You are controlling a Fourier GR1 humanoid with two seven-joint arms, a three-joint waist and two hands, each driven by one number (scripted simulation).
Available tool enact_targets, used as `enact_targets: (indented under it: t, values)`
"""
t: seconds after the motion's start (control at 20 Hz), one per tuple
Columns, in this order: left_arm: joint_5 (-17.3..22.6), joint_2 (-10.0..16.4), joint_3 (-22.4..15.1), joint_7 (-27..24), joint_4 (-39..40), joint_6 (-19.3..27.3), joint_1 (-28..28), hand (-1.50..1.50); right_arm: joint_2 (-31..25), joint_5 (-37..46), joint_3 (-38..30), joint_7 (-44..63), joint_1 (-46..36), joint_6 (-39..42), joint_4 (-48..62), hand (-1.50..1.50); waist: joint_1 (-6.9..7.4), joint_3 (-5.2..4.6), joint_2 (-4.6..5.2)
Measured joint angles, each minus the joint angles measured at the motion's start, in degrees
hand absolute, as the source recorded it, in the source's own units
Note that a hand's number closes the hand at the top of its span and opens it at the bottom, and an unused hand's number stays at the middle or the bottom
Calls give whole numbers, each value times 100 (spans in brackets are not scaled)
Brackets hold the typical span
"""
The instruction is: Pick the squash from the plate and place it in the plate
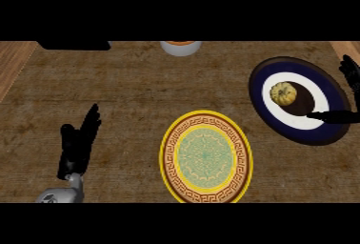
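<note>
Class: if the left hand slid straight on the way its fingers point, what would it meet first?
Nothing nearby: the left hand points up across the counter. At the far edge it might graze the black object, though that's uncertain.

right hand: palm beyond the right edge;
white container: top cut off;
black object: top cut off

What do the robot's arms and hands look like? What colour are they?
The left hand is black, with long slim fingers, and joins a rounded grey forearm. The right hand is black too, but only its dark fingers show at the edge; its arm is out of view. I see no cables or markings.
</note>
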Motion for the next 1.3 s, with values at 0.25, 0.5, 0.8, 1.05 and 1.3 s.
enact_targets:
  t: [0.25,0.5,0.8,1.05,1.3]
  values:
    - [26,31,73,-36,8,-86,29,0,-179,39,20,-26,-126,-161,311,-150,16,2,6]
    - [-34,-38,15,137,-164,-53,16,0,-297,30,-2,-126,-85,-366,549,-150,29,3,9]
    - [-30,-57,47,63,-93,-103,32,0,-633,1,-65,-244,-108,-344,838,-150,56,8,24]
    - [-101,-82,10,101,-194,-84,81,0,-772,-73,-135,-347,-40,-360,958,-150,55,8,24]
    - [-116,-124,68,-45,121,-73,-110,0,-927,-208,-289,-581,93,-351,1099,-150,65,10,40]
